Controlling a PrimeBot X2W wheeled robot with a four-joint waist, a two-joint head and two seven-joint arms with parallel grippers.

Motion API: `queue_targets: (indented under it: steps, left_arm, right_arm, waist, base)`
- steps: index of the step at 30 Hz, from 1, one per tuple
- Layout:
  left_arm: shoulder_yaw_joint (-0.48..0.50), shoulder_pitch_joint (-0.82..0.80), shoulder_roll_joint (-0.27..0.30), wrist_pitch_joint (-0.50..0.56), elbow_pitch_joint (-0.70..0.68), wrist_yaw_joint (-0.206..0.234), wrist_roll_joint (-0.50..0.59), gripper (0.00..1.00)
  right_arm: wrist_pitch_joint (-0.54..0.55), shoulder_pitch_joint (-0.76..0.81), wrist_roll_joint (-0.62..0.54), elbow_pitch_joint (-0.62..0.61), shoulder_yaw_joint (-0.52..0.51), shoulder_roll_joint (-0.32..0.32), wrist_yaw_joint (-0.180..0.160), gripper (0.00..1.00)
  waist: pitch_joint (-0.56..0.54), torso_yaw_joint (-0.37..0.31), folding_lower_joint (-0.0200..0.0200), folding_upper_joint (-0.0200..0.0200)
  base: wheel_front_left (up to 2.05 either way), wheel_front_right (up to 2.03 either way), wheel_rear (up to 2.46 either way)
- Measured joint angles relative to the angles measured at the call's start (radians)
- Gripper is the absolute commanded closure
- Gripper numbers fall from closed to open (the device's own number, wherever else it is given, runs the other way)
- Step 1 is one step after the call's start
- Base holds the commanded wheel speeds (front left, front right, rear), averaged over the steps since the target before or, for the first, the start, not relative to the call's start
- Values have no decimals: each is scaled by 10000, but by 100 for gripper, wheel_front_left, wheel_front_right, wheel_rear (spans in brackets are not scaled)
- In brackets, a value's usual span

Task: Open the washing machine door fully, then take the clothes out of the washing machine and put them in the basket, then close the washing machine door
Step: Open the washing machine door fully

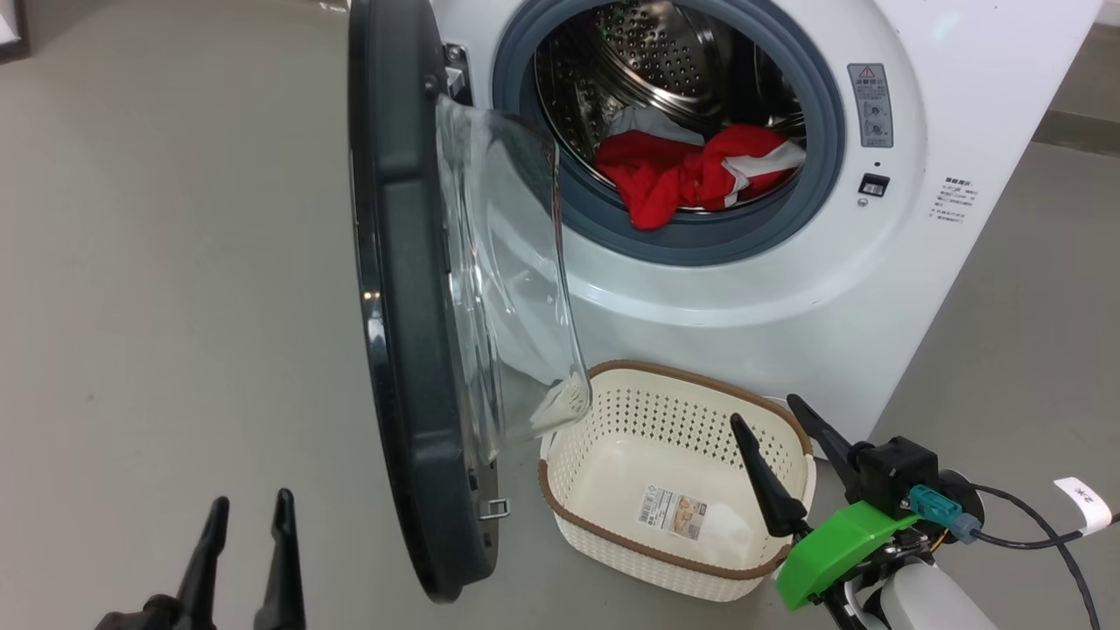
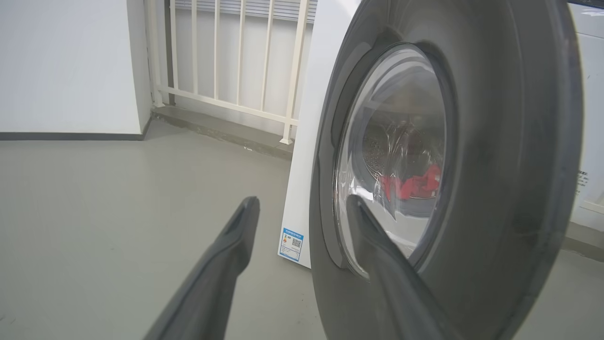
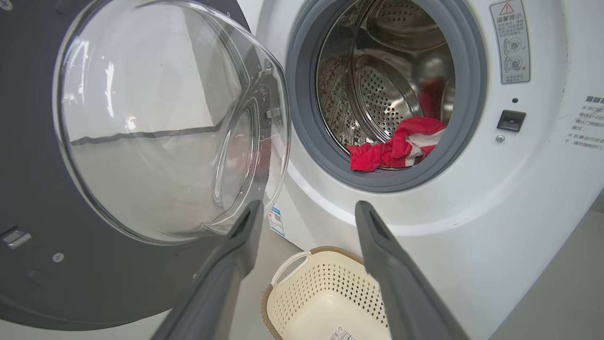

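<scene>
The washing machine point(image 1: 787, 289) stands with its door point(image 1: 411, 350) swung out, edge-on to the head view, its glass bowl point(image 3: 160, 123) facing the drum. Red clothes point(image 1: 691, 175) with white trim lie at the drum's front lip, the same clothes point(image 3: 396, 148) in the right wrist view. The cream basket point(image 1: 612, 525) sits on the floor below the opening and holds no clothes. My left gripper point(image 1: 249, 521) is open at the lower left, outside the door point(image 2: 495, 165). My right gripper point(image 1: 774, 420) is open above the basket's right side, holding nothing.
Grey floor point(image 1: 157, 262) spreads to the left of the door. A white railing point(image 2: 236, 61) and a white wall point(image 2: 61, 66) stand behind the machine's left side. A black cable point(image 1: 1032, 534) with a white tag trails from my right wrist.
</scene>
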Motion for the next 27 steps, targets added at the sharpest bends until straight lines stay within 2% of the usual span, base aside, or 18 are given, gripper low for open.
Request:
queue_targets:
  steps: [1, 2, 10, 18, 22, 27]
  left_arm:
    - [-6, 0, 0, 0, -2, 0, 0, 82]
    - [-12, 1, 0, 0, -2, 0, 2, 100]
    - [-136, -57, 0, 0, -934, 134, -92, 100]
    - [-303, -592, 0, -2, -3162, 485, -104, 100]
    - [-731, -868, 13, 134, -4149, 420, -140, 100]
    - [-1684, -1074, 121, 646, -4836, 35, -73, 100]
  right_arm:
    - [0, -1, 4, -6, -2, 0, 0, 0]
    - [0, -1, 4, -8, -2, 0, 0, 0]
    - [0, -2, 58, -8, -2, 0, 0, 0]
    - [0, -6, 63, 54, -38, 0, 0, 0]
    - [0, -6, 63, 79, -36, 4, 0, 0]
    - [0, -6, 113, 113, -12, 4, 0, 0]
  waist:
    - [13, -7, 0, 0]
    - [22, -17, 0, 0]
    - [100, -62, 0, 0]
    - [78, -133, 0, 0]
    - [22, -175, 0, 0]
    - [-45, -256, 0, 0]
  base:
    - [0, 0, 0]
    - [0, 0, 0]
    - [0, 0, 0]
    - [0, 0, 0]
    - [0, 0, 0]
    - [0, 0, 0]
